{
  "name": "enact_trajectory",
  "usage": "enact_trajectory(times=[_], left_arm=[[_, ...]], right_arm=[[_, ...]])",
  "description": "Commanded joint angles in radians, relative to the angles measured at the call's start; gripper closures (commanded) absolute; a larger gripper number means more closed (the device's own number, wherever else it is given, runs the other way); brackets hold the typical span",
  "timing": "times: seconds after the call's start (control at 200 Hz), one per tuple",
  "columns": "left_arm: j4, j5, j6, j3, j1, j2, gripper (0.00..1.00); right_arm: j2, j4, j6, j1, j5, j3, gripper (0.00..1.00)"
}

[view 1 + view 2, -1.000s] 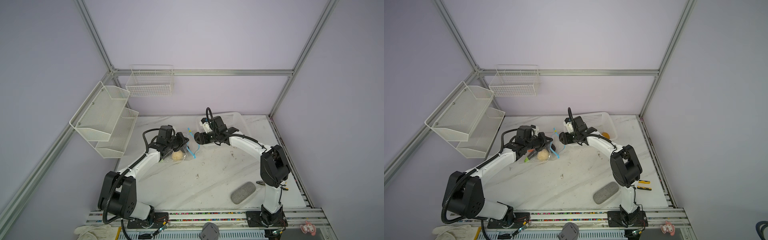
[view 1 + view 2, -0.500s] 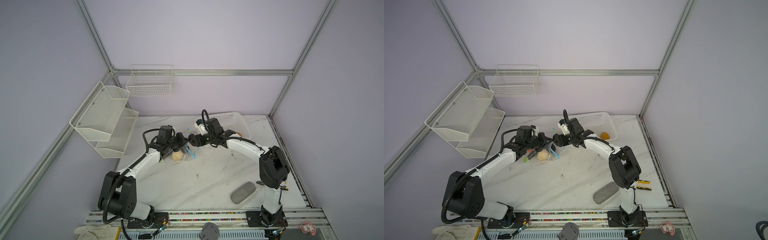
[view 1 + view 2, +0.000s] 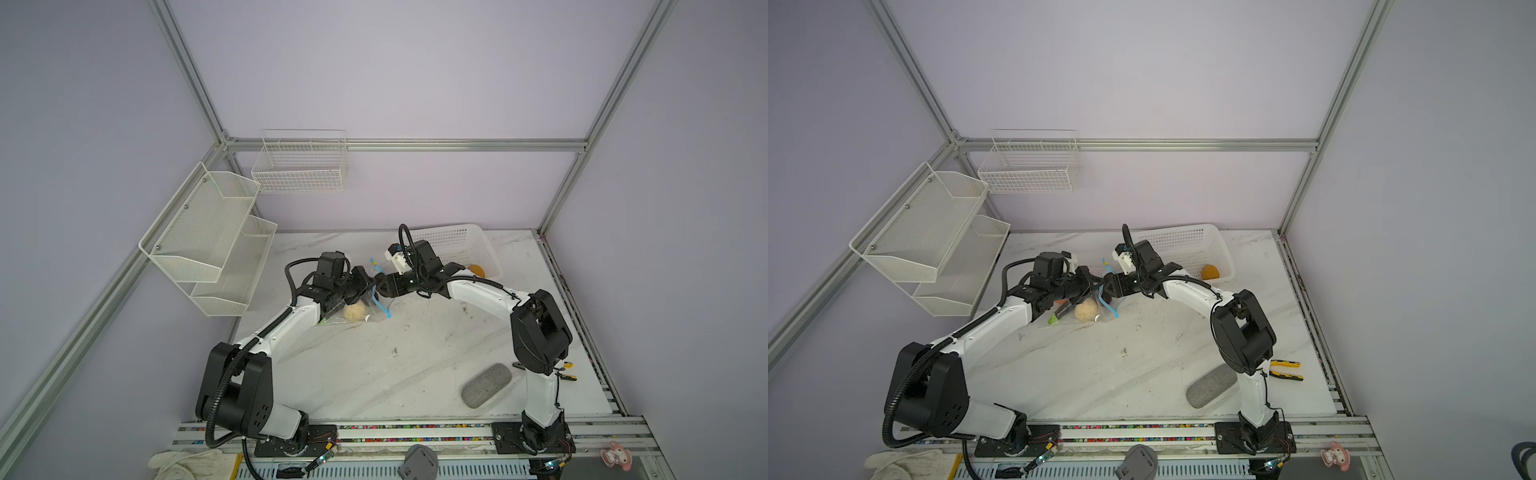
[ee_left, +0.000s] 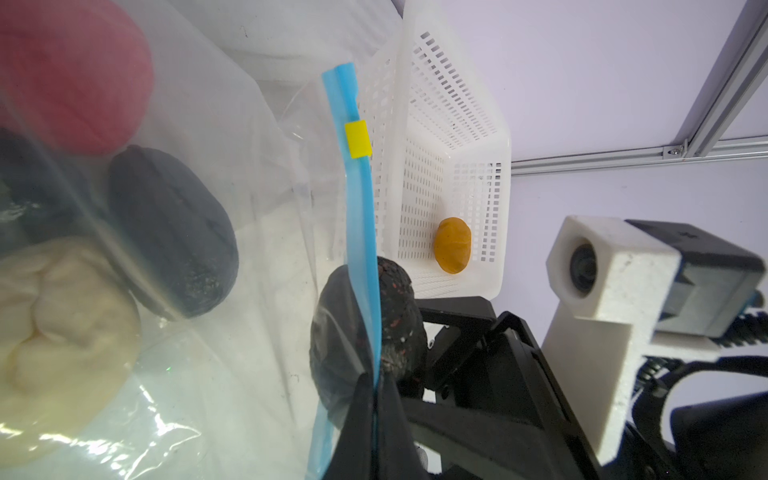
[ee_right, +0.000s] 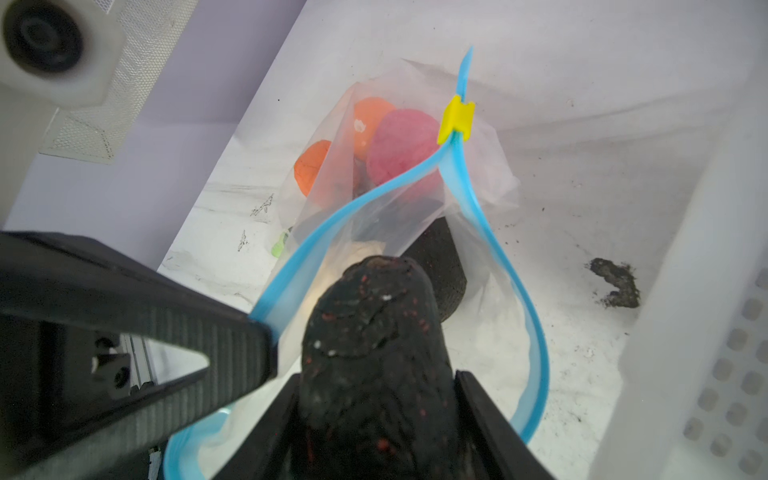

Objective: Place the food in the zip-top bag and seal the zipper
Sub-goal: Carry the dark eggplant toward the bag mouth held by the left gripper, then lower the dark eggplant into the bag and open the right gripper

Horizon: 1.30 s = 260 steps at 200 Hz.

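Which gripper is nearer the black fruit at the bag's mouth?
Right. The right gripper is clamped on the black fruit; the left gripper pinches the blue zipper just beside it.

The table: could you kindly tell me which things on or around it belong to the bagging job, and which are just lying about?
Job: zip-top bag, zipper, black toy food in the right gripper, yellow-brown toy food in the white basket.
Lying about: grey oval pad, pliers, wall racks.
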Motion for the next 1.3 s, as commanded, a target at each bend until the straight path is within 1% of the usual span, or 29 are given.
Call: enact_trajectory(times=[0.0,0.025,0.045,0.285,0.585,0.785,0.925,0.995,1.075,1.2,1.295], left_arm=[[0.007,-0.001,0.025,0.097,0.001,-0.036,1.00],[0.008,-0.001,0.025,0.098,0.001,-0.035,1.00],[0.007,-0.001,0.025,0.098,0.001,-0.068,1.00],[-0.009,-0.018,0.034,0.080,0.009,-0.108,1.00],[-0.024,-0.023,0.042,0.065,0.020,-0.141,1.00],[-0.022,-0.017,0.045,0.065,0.029,-0.144,1.00],[-0.018,-0.004,0.042,0.069,0.031,-0.138,1.00],[-0.019,-0.002,0.040,0.067,0.032,-0.138,1.00],[-0.018,-0.003,0.039,0.061,0.031,-0.142,1.00],[-0.018,-0.009,0.040,0.047,0.033,-0.159,1.00],[-0.019,-0.008,0.042,0.043,0.038,-0.168,1.00]], right_arm=[[-0.045,0.023,-0.017,0.008,-0.017,-0.029,0.53],[-0.053,0.028,-0.018,0.008,-0.022,-0.039,0.53],[-0.059,0.033,-0.018,0.008,-0.028,-0.046,0.53],[-0.079,0.078,0.002,0.020,-0.050,-0.100,0.53],[-0.012,0.124,0.033,0.054,-0.089,-0.028,0.54],[-0.009,0.141,0.052,0.064,-0.121,-0.016,0.54],[0.006,0.149,0.082,0.066,-0.086,0.008,0.54],[0.008,0.196,0.110,0.066,-0.085,0.009,0.54],[0.009,0.269,0.177,0.066,-0.078,0.007,0.54],[0.014,0.275,0.185,0.064,0.014,0.028,0.54],[0.015,0.286,0.183,0.055,0.038,0.033,0.53]])
